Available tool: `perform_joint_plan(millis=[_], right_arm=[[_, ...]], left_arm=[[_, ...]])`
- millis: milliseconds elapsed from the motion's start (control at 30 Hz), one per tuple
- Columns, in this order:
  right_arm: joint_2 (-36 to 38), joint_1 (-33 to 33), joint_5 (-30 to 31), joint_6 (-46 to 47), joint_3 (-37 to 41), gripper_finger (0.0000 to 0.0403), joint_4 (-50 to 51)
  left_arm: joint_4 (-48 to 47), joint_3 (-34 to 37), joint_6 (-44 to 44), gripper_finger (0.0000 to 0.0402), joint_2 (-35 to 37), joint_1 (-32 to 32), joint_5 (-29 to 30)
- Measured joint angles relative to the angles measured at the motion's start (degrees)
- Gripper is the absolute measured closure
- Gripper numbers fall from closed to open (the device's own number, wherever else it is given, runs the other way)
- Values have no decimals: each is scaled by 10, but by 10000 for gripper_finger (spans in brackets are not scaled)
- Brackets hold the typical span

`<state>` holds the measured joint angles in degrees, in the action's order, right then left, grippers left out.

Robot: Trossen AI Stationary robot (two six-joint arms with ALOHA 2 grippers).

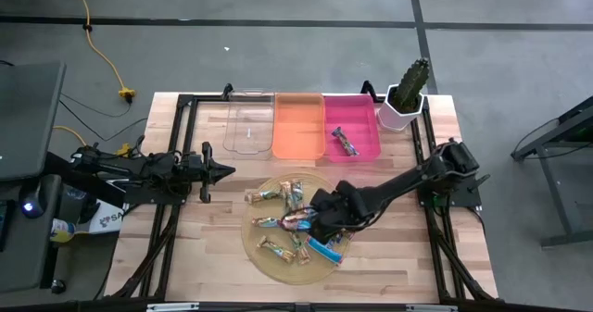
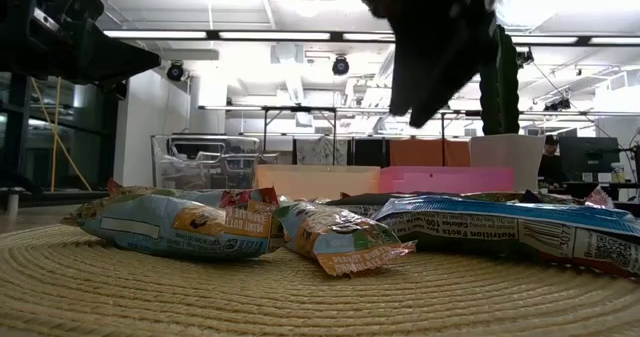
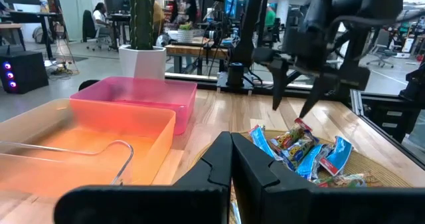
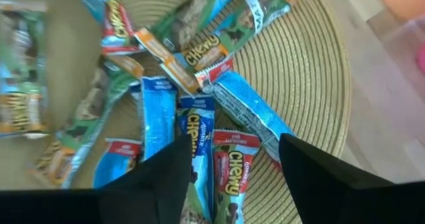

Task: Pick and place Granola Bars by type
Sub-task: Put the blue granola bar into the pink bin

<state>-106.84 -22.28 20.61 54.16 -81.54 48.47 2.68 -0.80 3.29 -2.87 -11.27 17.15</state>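
The right arm stretches across the table, its right gripper half open and empty over the Granola Bars heaped on the woven mat. The left gripper, clenched shut, waits beside the mat. One bar lies in the pink bin.
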Motion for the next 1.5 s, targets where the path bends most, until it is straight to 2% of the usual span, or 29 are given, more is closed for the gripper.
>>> perform_joint_plan(millis=[233, 500, 833, 1500], right_arm=[[-46, 1, -23, 50, 0, 176, -17], [-64, 2, -32, 74, 0, 175, -29], [-67, 2, -99, 72, 0, 175, -62], [-68, 2, -108, 105, 0, 176, -63]], left_arm=[[0, 0, 0, 401, 0, 0, 0], [0, 0, 0, 401, 0, 0, 0], [0, 0, 0, 401, 0, 0, 0], [0, 0, 0, 401, 0, 0, 0]])
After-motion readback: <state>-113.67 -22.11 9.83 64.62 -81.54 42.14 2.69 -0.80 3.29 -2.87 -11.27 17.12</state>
